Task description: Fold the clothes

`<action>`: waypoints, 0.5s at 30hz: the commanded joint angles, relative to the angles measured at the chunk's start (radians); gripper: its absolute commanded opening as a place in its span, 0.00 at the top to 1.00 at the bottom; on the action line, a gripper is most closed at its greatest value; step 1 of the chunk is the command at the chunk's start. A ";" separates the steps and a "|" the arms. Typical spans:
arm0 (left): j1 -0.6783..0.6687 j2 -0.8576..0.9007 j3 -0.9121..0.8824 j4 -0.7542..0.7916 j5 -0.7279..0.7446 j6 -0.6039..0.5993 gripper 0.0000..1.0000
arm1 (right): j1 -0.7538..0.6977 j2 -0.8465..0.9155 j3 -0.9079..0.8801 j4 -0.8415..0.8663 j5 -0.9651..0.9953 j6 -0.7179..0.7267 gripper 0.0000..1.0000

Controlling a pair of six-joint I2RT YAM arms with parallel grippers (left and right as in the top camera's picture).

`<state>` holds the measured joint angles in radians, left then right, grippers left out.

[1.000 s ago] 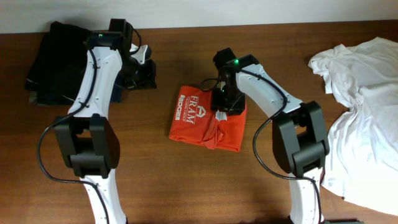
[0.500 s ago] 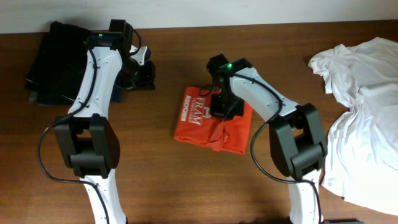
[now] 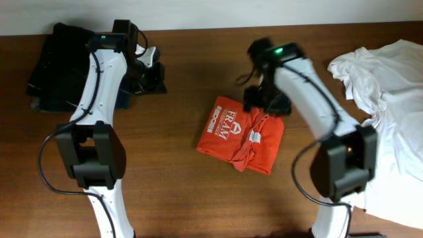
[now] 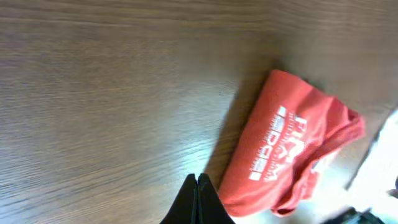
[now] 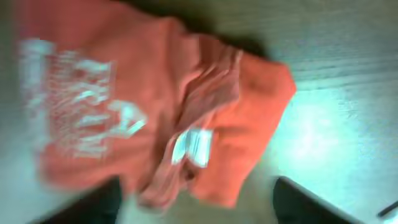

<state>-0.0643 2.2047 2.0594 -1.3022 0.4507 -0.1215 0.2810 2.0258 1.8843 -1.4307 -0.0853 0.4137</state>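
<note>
Seemingly the orange-red folded cotton T-shirt [image 3: 241,132] lies unfinished on the wooden counter [image 3: 198,198]. The right hand [image 3: 264,104] hovers at its edge, fingers apart; the left hand [image 4: 198,183] is pinched together, empty. Next move, likely: reach for the orange-red T-shirt.

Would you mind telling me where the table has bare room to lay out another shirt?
Bare wood lies between the left arm and the orange shirt, and from that shirt to the near table edge. The right side is crowded by the white shirt; the far-left corner holds dark clothes.
</note>
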 commanded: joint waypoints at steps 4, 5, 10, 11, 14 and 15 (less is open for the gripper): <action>-0.288 -0.007 -0.038 0.014 0.085 0.047 0.99 | -0.111 -0.020 -0.213 0.275 -0.248 -0.191 0.96; -0.323 -0.007 -0.076 0.053 0.093 0.009 0.99 | -0.119 -0.020 -0.267 0.337 -0.248 -0.175 0.96; -0.399 -0.007 -0.438 0.276 0.373 -0.002 1.00 | -0.219 -0.020 -0.571 0.659 -0.274 -0.151 0.96; -0.400 -0.007 -0.488 0.313 0.423 -0.002 0.99 | -0.233 -0.020 -0.589 0.676 -0.275 -0.151 0.96; -0.413 -0.007 -0.714 0.504 0.533 -0.002 0.99 | -0.241 -0.020 -0.676 0.752 -0.279 -0.146 0.96; -0.416 -0.007 -0.773 0.547 0.513 -0.007 1.00 | -0.243 -0.020 -0.710 0.789 -0.268 -0.139 0.96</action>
<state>-0.4702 2.1971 1.3872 -0.8062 0.9230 -0.1242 0.0444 1.9903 1.2545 -0.6815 -0.3985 0.2615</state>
